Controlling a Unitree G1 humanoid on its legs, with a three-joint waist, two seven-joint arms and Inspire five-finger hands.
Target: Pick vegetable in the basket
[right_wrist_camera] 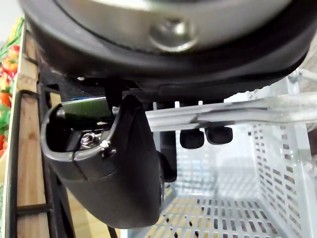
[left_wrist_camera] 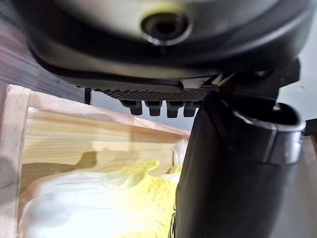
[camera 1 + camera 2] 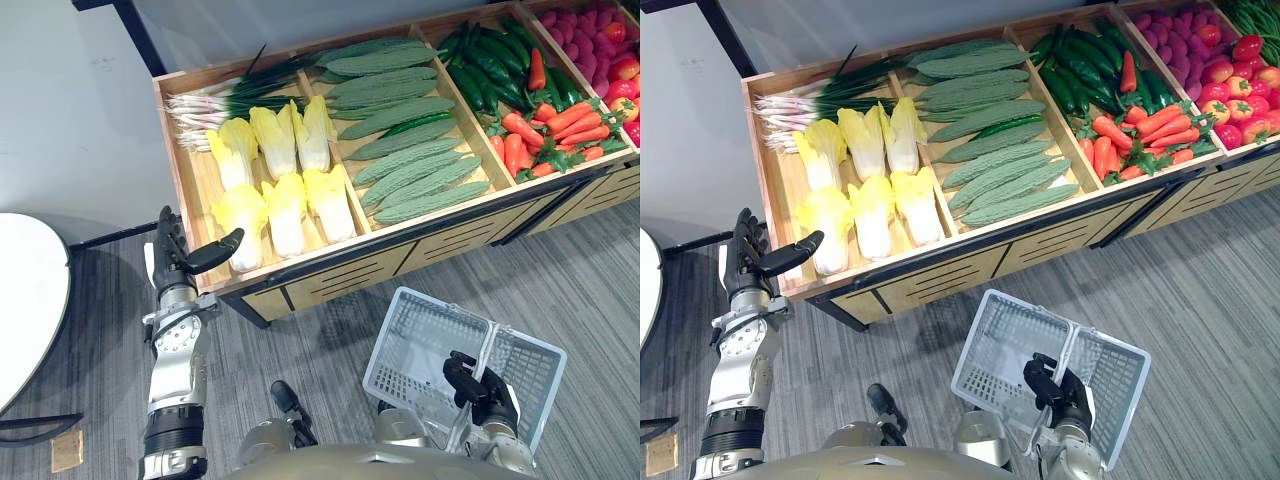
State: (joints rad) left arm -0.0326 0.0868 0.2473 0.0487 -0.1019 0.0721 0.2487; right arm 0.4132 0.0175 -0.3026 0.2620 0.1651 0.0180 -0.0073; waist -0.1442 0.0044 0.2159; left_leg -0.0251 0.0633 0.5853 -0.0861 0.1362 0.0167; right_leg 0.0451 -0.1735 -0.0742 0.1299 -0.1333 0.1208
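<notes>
The left hand is hovering released, fingers straight and thumb spread, at the near left corner of the table, with the thumb pointing toward the nearest cabbage, probably opening wide to take that bulky head. The right hand is clenching the handle of the white basket, holding it low in front of the table with its mouth up, seemingly so a vegetable can drop in. The basket is sitting empty, while the cabbages, bitter gourds and carrots are lying in their own compartments
</notes>
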